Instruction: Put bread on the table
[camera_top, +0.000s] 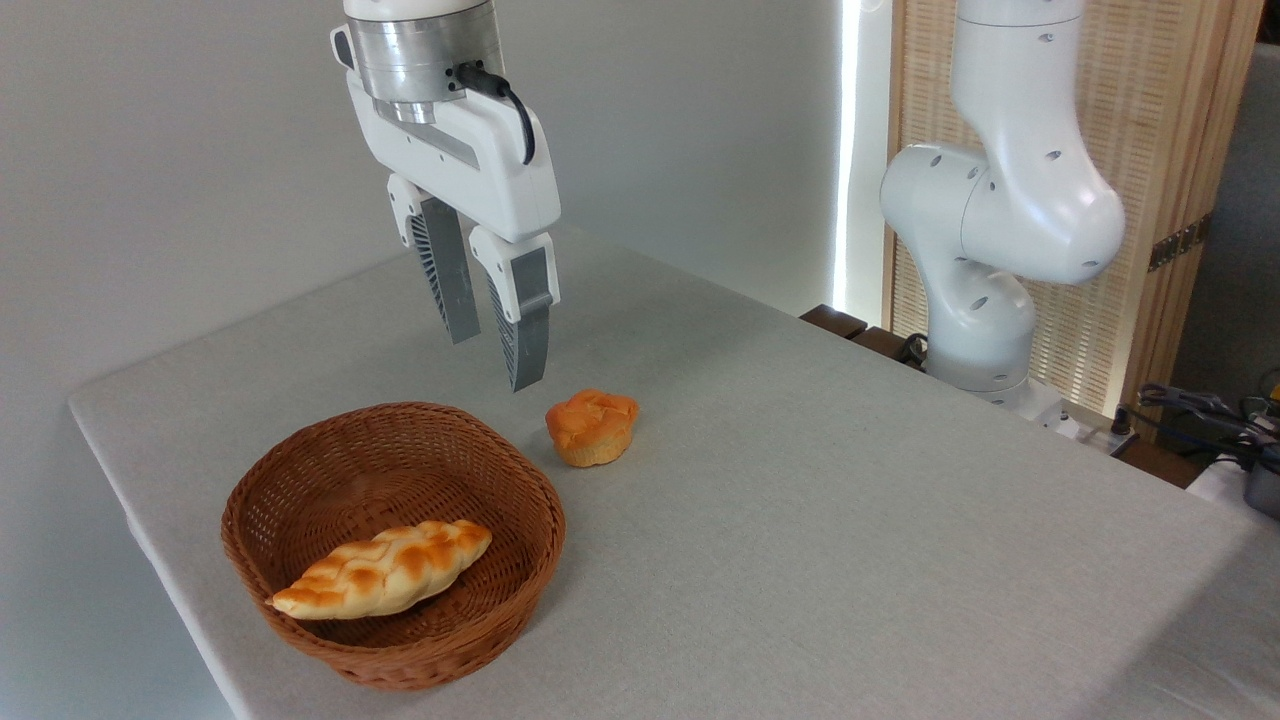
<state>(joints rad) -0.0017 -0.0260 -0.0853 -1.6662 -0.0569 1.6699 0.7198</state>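
- Bright, even daylight; a glaring white strip of window (852, 150) burns out well right of the fingers (450, 270).
- Soft shadows fall right of the basket (300, 480), below the fingers.
- Focus sharp throughout; no visible edge distortion.

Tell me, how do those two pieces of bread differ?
The bread is small, round and muffin-like with a cracked top; the braided loaf is long with pointed ends. The bread sits on the table, outside the basket; the loaf lies inside it. The bread is deeper orange, the loaf paler golden. The open gripper holds neither.
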